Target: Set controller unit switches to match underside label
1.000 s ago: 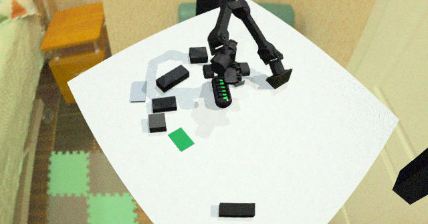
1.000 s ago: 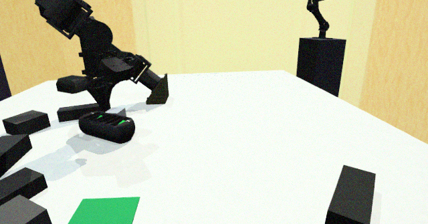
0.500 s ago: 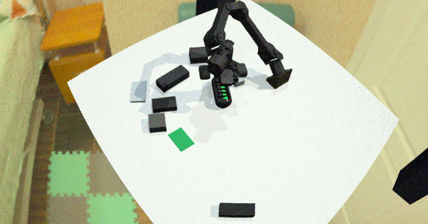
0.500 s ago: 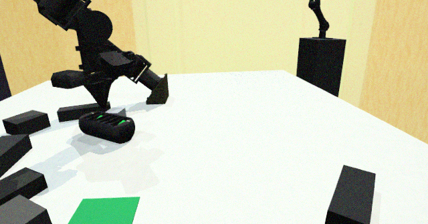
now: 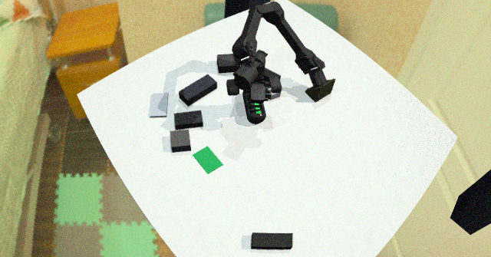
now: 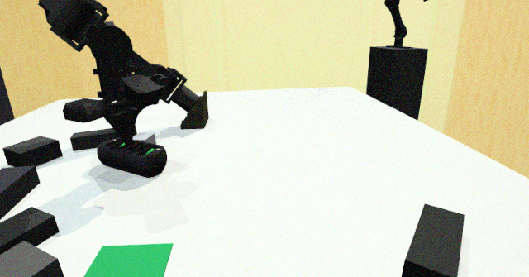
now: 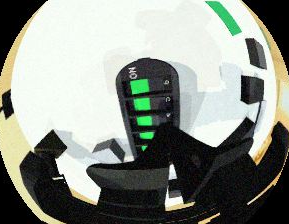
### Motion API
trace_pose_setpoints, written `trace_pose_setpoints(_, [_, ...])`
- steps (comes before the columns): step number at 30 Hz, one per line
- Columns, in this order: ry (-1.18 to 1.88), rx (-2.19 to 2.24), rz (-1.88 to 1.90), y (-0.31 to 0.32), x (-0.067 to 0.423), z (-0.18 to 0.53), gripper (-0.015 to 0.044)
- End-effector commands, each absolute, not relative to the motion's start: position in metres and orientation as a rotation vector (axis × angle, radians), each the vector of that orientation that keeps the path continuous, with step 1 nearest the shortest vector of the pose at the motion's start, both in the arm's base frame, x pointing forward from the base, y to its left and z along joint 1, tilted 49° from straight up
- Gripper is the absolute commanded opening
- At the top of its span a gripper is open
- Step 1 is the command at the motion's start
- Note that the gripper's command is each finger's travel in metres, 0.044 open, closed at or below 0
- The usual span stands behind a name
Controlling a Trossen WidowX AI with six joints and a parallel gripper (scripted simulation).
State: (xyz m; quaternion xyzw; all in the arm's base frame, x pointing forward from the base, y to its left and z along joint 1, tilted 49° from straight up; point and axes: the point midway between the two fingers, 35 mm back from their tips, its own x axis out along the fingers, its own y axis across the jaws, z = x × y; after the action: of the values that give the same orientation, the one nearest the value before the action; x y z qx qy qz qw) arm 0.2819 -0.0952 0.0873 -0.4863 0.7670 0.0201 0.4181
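Observation:
The dark grey controller unit (image 5: 256,118) (image 6: 145,161) (image 7: 126,100) sits with its switches facing up; its underside label is hidden. In the wrist view, several switches show bright green parts on the side marked ON and dark parts on the numbered side. The switches at the far end are partly or wholly covered by the fingers. My gripper (image 6: 127,138) (image 7: 164,127) is shut and empty, pointing down with its fingertips at the top of the unit, over the switch row. Whether the tips touch a switch cannot be told.
Dark blocks (image 5: 198,90) (image 5: 188,120) (image 5: 180,140) lie left of the unit, with another block (image 5: 227,63) behind. A pale plate (image 5: 159,105) lies farther left. A green square (image 5: 207,159) (image 6: 130,260) lies in front, and a long dark block (image 5: 271,241) (image 6: 436,237) at the front.

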Motion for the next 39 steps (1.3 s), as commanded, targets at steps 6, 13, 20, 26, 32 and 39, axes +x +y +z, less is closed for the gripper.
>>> trace_pose_setpoints(6, [1.93,-1.231,0.053,-0.105,0.278,0.079,0.0])
trace_pose_setpoints(13, [1.93,-1.231,0.052,-0.11,0.276,0.074,0.0])
trace_pose_setpoints(20, [1.93,-1.231,0.052,-0.11,0.276,0.074,0.0])
trace_pose_setpoints(26, [1.93,-1.231,0.052,-0.11,0.276,0.074,0.0])
trace_pose_setpoints(32, [1.929,-1.228,0.054,-0.085,0.283,0.096,0.0])
trace_pose_setpoints(39, [1.93,-1.23,0.054,-0.077,0.283,0.104,0.0])
